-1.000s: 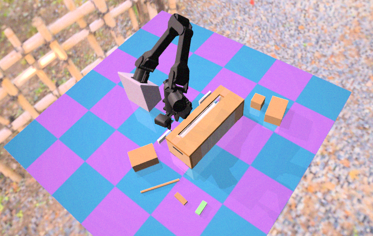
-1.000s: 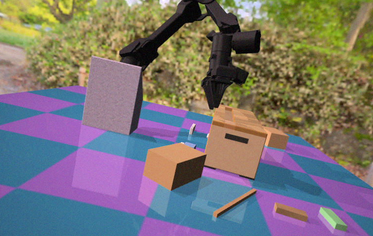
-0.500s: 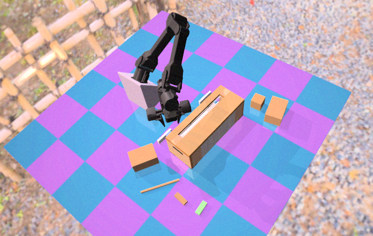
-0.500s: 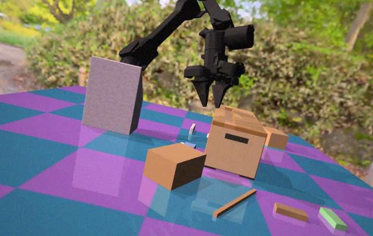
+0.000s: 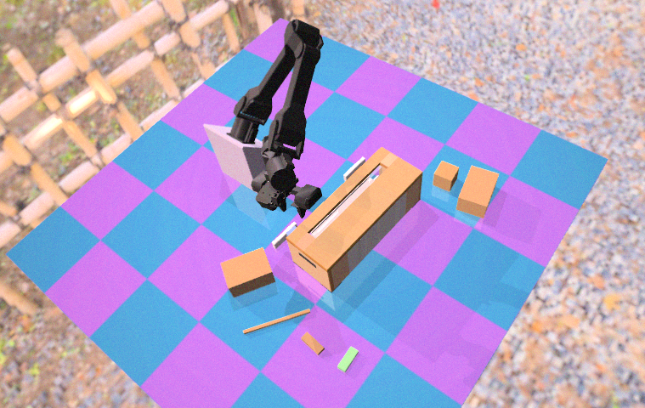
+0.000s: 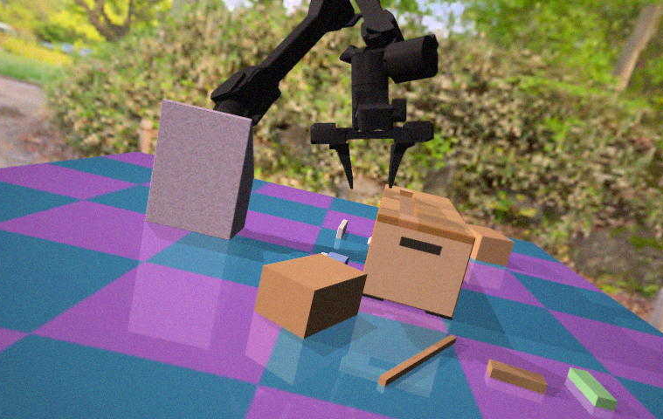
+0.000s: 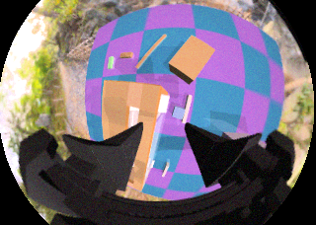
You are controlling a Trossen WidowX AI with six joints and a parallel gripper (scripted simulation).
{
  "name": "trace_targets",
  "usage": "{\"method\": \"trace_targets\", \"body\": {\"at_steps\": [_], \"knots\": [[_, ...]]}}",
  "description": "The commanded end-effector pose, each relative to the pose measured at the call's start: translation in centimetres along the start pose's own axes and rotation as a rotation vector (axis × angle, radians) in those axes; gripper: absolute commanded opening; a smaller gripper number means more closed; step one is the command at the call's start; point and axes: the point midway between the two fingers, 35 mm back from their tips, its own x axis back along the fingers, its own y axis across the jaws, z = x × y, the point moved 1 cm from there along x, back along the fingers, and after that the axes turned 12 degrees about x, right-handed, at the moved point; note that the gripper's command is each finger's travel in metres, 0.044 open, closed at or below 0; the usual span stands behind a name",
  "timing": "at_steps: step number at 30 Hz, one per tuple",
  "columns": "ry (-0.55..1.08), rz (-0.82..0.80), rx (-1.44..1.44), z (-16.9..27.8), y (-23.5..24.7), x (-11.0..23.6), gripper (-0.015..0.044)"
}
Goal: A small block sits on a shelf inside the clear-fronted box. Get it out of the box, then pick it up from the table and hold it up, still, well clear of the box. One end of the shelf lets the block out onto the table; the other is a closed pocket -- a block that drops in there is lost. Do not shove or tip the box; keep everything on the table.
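Note:
The long tan box point(image 5: 361, 222) point(image 6: 417, 275) point(image 7: 121, 110) lies in the middle of the checkered table, with a narrow slot along its top. A small pale piece point(image 5: 377, 173) shows through the slot near the far end; I cannot tell if it is the block. My gripper point(image 5: 293, 206) point(image 6: 370, 182) point(image 7: 164, 125) is open and empty, fingers pointing down. It hangs above the table just beside the box's long clear-fronted side, near the box's near end and above its top level.
A grey-pink slab point(image 5: 229, 151) point(image 6: 196, 171) stands upright behind the gripper. A tan cube point(image 5: 246, 270) point(image 6: 308, 293) sits by the box's near end. Two tan blocks point(image 5: 445, 175) point(image 5: 477, 190) lie beyond the far end. A thin stick point(image 5: 276, 320) point(image 6: 417, 360), a small tan piece point(image 5: 312, 342) point(image 6: 515, 375) and a green piece point(image 5: 347, 359) point(image 6: 591, 388) lie in front.

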Motion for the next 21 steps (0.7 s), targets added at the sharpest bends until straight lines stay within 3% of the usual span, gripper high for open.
{"method": "trace_targets", "body": {"at_steps": [1,16,21], "knots": [[0.078,-0.092,-0.902,0.08,-1.13,0.58,0.0285],[0.194,-0.103,-1.71,0.2,-1.94,0.97,0.0285],[0.198,-0.102,-1.736,0.2,-1.96,0.98,0.0285]]}}
